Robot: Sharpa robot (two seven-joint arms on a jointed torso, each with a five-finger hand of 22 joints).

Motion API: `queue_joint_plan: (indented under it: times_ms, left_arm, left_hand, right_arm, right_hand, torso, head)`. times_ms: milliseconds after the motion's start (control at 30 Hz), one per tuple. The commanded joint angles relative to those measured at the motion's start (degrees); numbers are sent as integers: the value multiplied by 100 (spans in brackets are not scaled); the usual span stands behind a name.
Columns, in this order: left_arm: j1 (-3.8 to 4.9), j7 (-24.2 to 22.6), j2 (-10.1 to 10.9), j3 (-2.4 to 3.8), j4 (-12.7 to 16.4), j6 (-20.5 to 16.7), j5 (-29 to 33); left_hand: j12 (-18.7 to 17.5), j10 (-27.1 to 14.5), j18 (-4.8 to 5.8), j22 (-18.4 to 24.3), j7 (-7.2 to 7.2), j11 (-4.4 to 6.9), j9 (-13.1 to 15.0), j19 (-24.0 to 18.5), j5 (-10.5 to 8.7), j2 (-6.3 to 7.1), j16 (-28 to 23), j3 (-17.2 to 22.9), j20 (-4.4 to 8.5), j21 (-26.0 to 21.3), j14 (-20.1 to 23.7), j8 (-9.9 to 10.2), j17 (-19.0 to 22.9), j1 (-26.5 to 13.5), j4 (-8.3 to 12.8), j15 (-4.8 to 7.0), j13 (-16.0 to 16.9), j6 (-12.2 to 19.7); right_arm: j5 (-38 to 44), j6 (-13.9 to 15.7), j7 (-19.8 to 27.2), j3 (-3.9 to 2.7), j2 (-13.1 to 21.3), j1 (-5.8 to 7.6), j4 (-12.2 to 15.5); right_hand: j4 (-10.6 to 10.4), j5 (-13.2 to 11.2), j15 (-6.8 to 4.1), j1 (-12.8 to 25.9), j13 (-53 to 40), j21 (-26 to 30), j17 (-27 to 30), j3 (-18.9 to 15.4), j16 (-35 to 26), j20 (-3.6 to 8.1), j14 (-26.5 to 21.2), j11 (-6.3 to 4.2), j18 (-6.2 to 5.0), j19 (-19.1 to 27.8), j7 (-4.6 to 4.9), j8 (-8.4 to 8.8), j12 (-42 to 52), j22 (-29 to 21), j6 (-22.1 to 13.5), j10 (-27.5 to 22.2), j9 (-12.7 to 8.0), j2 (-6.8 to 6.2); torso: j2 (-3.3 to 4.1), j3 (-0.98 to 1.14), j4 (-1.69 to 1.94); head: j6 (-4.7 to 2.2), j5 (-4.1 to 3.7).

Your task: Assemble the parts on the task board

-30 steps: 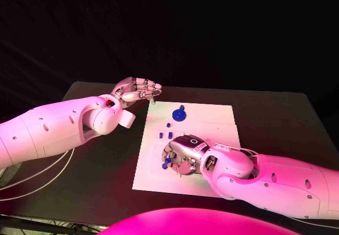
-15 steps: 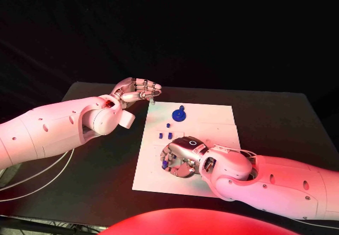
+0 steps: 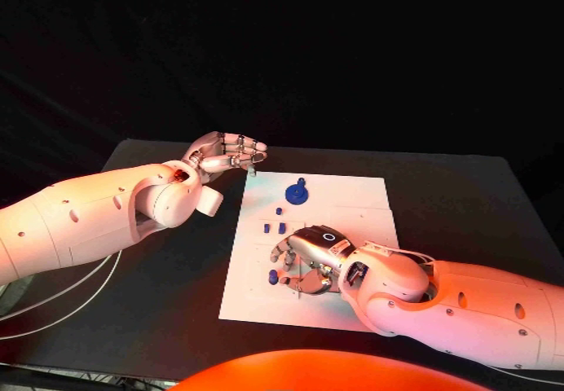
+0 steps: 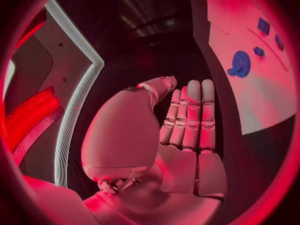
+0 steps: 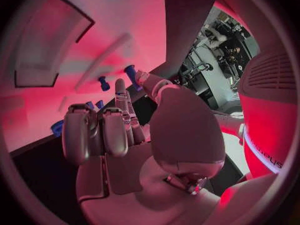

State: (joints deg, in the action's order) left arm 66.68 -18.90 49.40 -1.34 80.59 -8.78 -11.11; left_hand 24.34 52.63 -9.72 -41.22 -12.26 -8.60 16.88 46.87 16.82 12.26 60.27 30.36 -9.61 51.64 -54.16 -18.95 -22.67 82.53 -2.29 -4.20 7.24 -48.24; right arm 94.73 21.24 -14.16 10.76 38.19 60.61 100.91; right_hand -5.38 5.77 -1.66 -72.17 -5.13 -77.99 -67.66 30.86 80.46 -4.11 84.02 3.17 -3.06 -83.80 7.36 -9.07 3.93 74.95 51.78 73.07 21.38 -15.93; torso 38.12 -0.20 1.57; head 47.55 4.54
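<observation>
The right hand point(image 3: 308, 259) lies low over the near part of the task board point(image 3: 353, 195), palm down, its fingers curled toward the board's left side. In the right wrist view the thumb and one long finger reach out to a small blue peg point(image 5: 130, 76), their tips close against it; whether they actually pinch it I cannot tell. A second blue peg point(image 5: 103, 83) stands just beside that one, and the first peg point(image 3: 273, 277) sits by the fingertips at the hand's near-left side. Beyond the hand, toward the board's far edge, lie a few small blue pieces point(image 3: 279, 225) and, farther still, a blue gear point(image 3: 297, 192).

The left hand point(image 3: 226, 151) hovers off the board's far-left corner, above the black table point(image 3: 470, 195), its fingers curled in together over the palm and holding nothing.

Compared with a second ago, the right hand has shifted slightly to the right and turned a little; the left hand has barely moved.
</observation>
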Motion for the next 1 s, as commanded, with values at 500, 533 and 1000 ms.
queue_joint_plan:
  times_ms: [500,533,1000]
  left_arm:
    - [4,-17,6,-35,-33,61,26]
    - [4,-15,4,-37,-35,61,26]
    - [1,-20,-26,-56,-28,66,40]
  left_hand:
    - [24,-50,-80,4,-2,2,3,-25,1,-63,-30,-22,9,-39,39,-46,9,-9,26,-2,-12,47]
    - [24,-50,-80,4,-2,2,3,-25,1,-63,-30,-22,9,-39,39,-46,9,-9,26,-2,-12,47]
    - [26,-52,-79,4,-2,1,3,-24,0,-62,-29,-27,9,-39,37,-48,10,-14,24,-3,-14,47]
  right_arm:
    - [-3091,543,-18,-79,1729,814,616]
    - [-3193,467,-90,-78,1843,839,649]
    - [-3065,-395,-1279,68,2772,642,985]
  right_hand:
    - [-279,464,-114,91,-1071,-296,-276,-753,204,79,249,-132,124,-413,-57,-654,1260,1173,331,479,294,95]
    - [-361,457,-95,154,-1393,-389,-313,-904,224,81,261,-163,145,-434,-83,-755,1630,1211,281,552,347,88]
    - [-1137,520,-133,183,-7527,-1012,-1113,-2618,598,126,403,-211,268,-579,-172,-1755,7626,1450,-137,1073,744,582]
  torso:
    - [-65,-26,-44]
    - [-66,-27,-43]
    - [-75,-32,-69]
  head:
    - [-122,-242]
    - [-124,-275]
    - [-90,-436]
